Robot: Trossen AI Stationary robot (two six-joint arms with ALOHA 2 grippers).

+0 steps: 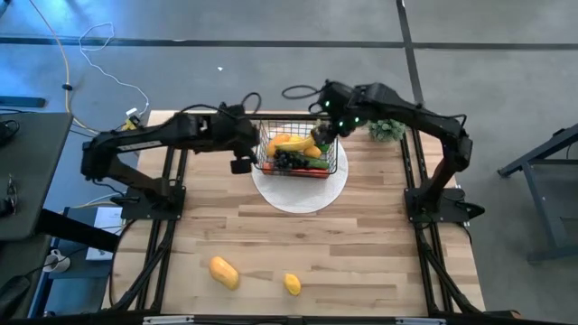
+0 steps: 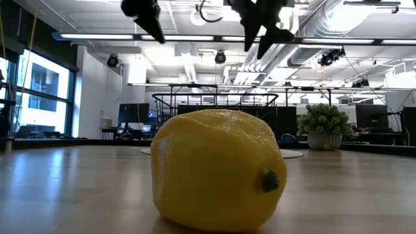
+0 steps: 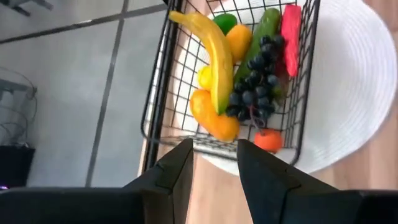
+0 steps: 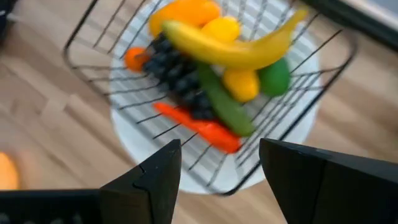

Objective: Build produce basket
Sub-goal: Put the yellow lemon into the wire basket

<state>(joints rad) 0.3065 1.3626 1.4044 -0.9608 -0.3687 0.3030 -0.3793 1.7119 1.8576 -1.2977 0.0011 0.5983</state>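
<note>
The black wire basket (image 1: 291,152) stands on a round white disc (image 1: 302,194) at the table's far middle. It holds a yellow banana (image 3: 214,56), dark grapes (image 3: 255,87), a green cucumber (image 4: 224,106), a red chilli (image 4: 199,127), lemons and an orange mango. My left gripper (image 1: 242,158) is open and hovers beside the basket's left end (image 3: 155,106); the low view shows it raised well above the rim (image 2: 149,16). My right gripper (image 4: 221,162) is open and hangs over the basket's far right part (image 1: 325,126). A mango (image 1: 224,272) and a lemon (image 1: 292,284) lie near the table's near edge.
A bushy green plant (image 1: 386,129) in a pot stands at the table's far right, just behind my right arm. The loose lemon (image 2: 218,169) fills the low view's foreground. Bare wood lies between the disc and the two loose fruits.
</note>
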